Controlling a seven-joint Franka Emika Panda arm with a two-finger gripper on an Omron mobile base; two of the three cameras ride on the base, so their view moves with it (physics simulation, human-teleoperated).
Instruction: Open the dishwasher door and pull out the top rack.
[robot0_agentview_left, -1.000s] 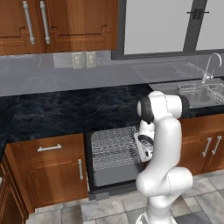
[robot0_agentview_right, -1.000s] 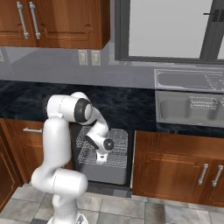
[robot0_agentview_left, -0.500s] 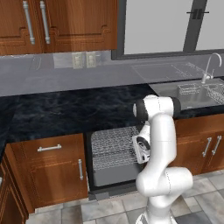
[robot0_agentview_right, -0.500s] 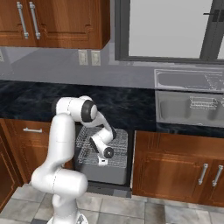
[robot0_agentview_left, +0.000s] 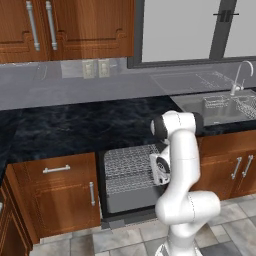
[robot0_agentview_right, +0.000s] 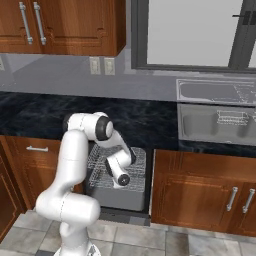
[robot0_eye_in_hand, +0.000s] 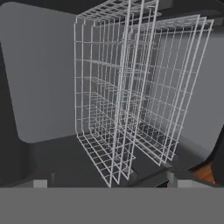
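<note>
The top rack (robot0_agentview_left: 129, 167) sits inside the dishwasher opening under the tabletop (robot0_agentview_left: 75, 127), its silver wire mesh lying flat, its long axis running side to side along the cabinet front and its open face toward me. In my hand view the same rack (robot0_eye_in_hand: 127, 87) appears turned on end, with a second wire layer just behind it and dark grey inner walls around it. Within the dishwasher's frame, a dark grey panel sits low below the rack, its far edge near the tiled floor (robot0_agentview_left: 115, 239). My gripper (robot0_eye_in_hand: 109, 183) points into the opening with its fingertips (robot0_eye_in_hand: 40, 183) standing wide apart, clamped on nothing, close to the rack's near wires but not touching them as far as I can tell. From the right base view my wrist hangs over the rack (robot0_agentview_right: 116, 167), between the reddish-brown cabinet doors (robot0_agentview_right: 200, 195). The tabletop is black speckled stone; a steel sink (robot0_agentview_left: 220, 107) with a curved faucet (robot0_agentview_left: 240, 75) is set into it to my right, below a wide window (robot0_agentview_left: 180, 30). A grey backsplash carries wall outlets (robot0_agentview_left: 95, 68), with wooden upper cabinets (robot0_agentview_left: 65, 27) above.
</note>
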